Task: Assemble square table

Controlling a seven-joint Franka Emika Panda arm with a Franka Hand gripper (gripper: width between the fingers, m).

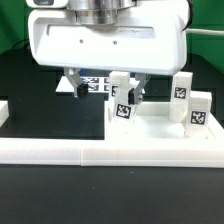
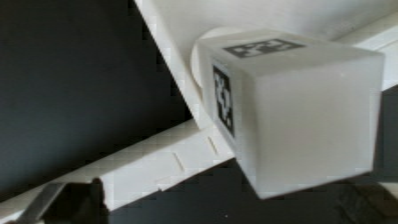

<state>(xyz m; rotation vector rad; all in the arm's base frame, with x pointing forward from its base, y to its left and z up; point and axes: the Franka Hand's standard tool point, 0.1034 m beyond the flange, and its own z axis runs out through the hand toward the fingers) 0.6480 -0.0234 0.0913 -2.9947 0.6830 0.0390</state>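
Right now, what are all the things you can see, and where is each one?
tabletop: one, white, flat on the black table, behind the border rail.
legs: four seen, white with black-and-white tags; two at the gripper, two standing toward the exterior view's right.
border rail: one, white, long, across the front.
marker board: one, white with black tags, partly hidden behind the gripper.
black table: one, under everything.
gripper: one, white body with dark fingers, low over the tabletop; whether it grips a leg is unclear.
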